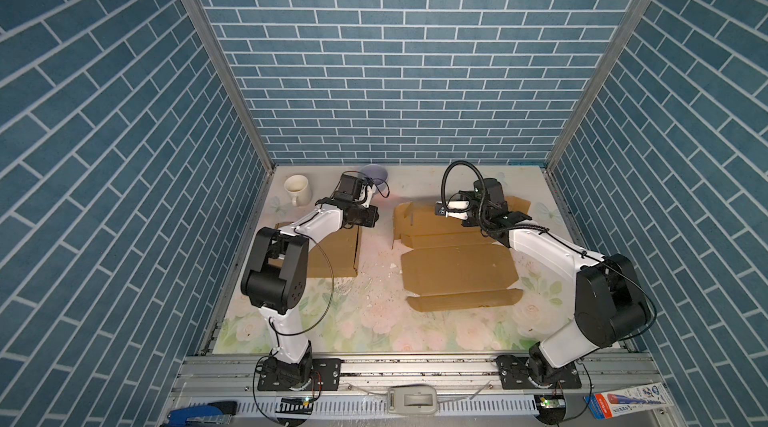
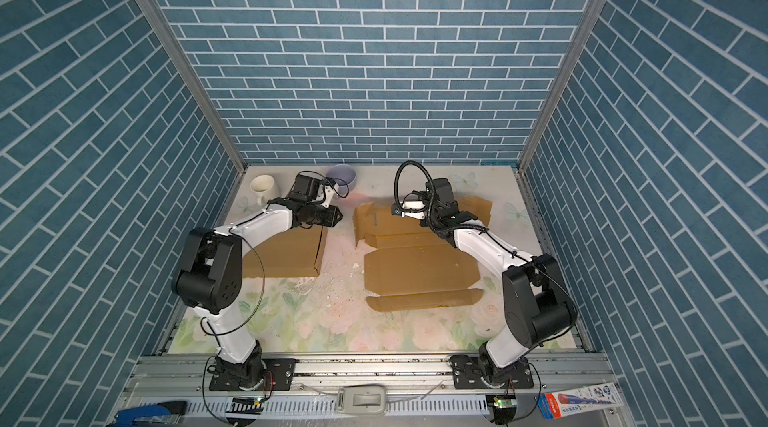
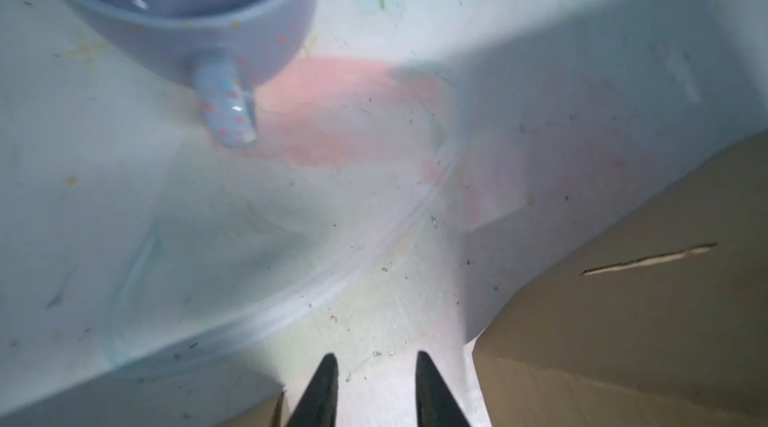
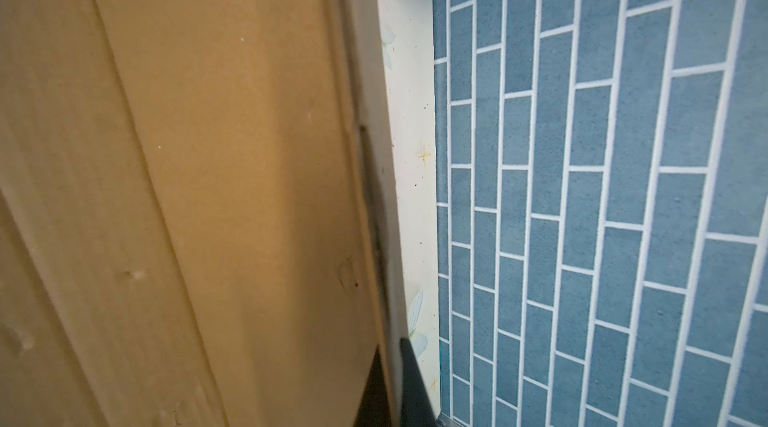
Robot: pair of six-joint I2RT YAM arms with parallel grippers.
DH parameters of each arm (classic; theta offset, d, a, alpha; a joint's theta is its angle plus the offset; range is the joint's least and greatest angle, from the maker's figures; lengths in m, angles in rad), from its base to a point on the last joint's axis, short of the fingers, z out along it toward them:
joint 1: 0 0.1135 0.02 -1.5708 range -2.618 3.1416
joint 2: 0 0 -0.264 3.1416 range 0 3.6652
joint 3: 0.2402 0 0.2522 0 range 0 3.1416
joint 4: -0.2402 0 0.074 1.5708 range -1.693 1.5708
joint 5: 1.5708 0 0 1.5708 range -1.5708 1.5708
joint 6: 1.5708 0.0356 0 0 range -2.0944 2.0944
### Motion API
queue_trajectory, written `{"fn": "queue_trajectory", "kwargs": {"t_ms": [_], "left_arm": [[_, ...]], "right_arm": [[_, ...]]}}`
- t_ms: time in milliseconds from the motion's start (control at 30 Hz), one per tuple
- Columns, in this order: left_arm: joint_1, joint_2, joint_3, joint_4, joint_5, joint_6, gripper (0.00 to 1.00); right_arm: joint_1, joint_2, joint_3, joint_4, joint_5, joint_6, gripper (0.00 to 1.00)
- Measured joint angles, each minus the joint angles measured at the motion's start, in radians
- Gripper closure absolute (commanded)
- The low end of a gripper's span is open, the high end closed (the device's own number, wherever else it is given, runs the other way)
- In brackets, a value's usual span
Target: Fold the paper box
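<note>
Now | left fingers (image 3: 322,391) are standing apart, holding nothing, above the worktop (image 3: 374,300) | right fingers (image 4: 412,379) are pinching the far edge of the paper box (image 1: 457,271)

A bare lane of worktop (image 1: 374,263) runs between the folded cardboard piece (image 1: 340,250) and the flattened paper box (image 1: 457,271), whose upturned flap (image 1: 401,221) edges its far end; the front strip lies open across its width; at the back left, a cream mug (image 1: 297,189) and a lavender cup (image 2: 341,180) stand out of the way.
</note>
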State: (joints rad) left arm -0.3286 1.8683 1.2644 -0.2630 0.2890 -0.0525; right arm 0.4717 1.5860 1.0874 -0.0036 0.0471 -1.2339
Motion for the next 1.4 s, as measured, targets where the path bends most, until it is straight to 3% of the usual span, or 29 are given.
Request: {"fn": "queue_trajectory", "kwargs": {"t_ms": [333,633,767,1000,1400], "left_arm": [[-0.058,0.029,-0.015,0.096,0.07,0.04,0.59],[-0.112,-0.009,-0.041,0.046,0.183,0.072,0.58],[-0.122,-0.016,-0.045,0.03,0.196,0.066,0.53],[-0.145,-0.023,-0.053,0.059,0.233,0.043,0.52],[-0.159,-0.021,-0.165,0.241,0.248,-0.039,0.46]], "right_arm": [[-0.002,0.006,0.0,0.006,-0.007,0.008,1.0],[-0.002,0.008,0.0,0.008,-0.009,0.023,1.0],[-0.002,0.008,0.0,0.008,-0.009,0.025,1.0],[-0.002,0.008,0.0,0.008,-0.009,0.026,1.0],[0.003,0.005,-0.008,0.024,0.013,0.03,1.0]]}}
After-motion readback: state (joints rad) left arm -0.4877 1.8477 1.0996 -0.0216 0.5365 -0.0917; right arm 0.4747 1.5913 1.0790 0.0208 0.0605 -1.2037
